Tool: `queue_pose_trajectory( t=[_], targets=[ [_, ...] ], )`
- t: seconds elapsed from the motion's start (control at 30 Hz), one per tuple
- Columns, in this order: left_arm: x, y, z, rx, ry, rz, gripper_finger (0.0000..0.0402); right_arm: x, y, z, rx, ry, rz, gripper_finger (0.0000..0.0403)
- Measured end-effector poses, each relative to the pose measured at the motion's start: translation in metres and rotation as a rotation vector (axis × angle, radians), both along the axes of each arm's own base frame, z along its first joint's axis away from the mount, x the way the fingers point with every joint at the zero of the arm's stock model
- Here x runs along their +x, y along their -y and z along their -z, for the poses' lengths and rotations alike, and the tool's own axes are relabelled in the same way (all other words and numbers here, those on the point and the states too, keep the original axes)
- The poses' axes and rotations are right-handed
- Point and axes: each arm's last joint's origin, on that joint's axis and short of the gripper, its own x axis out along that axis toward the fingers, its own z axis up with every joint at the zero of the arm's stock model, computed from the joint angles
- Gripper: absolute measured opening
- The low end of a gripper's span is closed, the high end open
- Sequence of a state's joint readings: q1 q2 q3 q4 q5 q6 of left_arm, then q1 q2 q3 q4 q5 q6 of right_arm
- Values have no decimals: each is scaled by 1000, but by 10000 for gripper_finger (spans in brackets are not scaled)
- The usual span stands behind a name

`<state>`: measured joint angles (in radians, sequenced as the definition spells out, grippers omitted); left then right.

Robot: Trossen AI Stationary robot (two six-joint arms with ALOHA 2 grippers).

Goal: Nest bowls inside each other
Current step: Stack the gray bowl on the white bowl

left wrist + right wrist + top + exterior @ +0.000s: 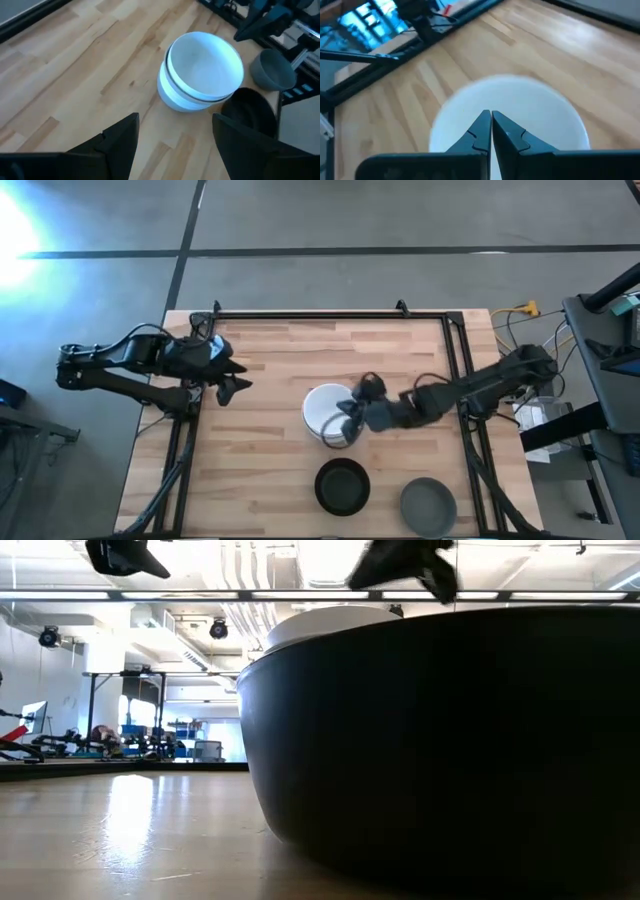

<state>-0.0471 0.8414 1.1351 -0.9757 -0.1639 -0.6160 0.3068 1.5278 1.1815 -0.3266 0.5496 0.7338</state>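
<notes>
A stack of nested white bowls (326, 413) stands on the table's middle; it also shows in the left wrist view (200, 70) and behind the black bowl in the low view (320, 625). A black bowl (342, 485) and a dark grey bowl (428, 505) stand near the front edge, each on its base. My right gripper (491, 120) is shut, hovering over the stack's opening (347, 420), and in the low view (405, 565) it stays above the rim. My left gripper (175, 145) is open and empty at the table's left (235, 385). The other bowls are out of the right wrist view.
A black frame rail (320, 315) runs along the table's far edge, with side rails left and right. The black bowl (450, 740) fills most of the low view. Bare wood (270, 350) lies between the left gripper and the stack.
</notes>
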Motion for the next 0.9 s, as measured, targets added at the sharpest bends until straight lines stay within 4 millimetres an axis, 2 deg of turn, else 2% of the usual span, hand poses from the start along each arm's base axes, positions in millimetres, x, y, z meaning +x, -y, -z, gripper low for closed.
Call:
queue_pose_trajectory(
  t=[0.17, 0.23, 0.37, 0.47, 0.6, 0.7, 0.8, 0.9],
  targets=[
    [13, 1, 14, 2, -12, 30, 235, -16, -22, 31, 92, 73, 34, 9],
    [19, 2, 19, -16, -7, 54, 235, -14, -29, 40, 131, 114, 32, 9],
    [28, 5, 31, -54, -2, 101, 235, -8, -36, 59, 144, 67, 52, 9],
    [33, 6, 34, -72, -4, 123, 235, 1, -40, 66, 143, 15, 59, 9],
    [36, 7, 34, -86, -8, 144, 235, 9, -44, 58, 129, 9, 53, 9],
    [34, 8, 32, -86, 4, 151, 235, 12, -45, 41, 94, 16, 25, 9],
    [32, 9, 31, -87, 11, 155, 235, 5, -47, 22, 67, -13, 0, 9],
    [30, 8, 30, -86, 17, 157, 235, -11, -50, 10, 82, -102, -43, 9]
  ],
)
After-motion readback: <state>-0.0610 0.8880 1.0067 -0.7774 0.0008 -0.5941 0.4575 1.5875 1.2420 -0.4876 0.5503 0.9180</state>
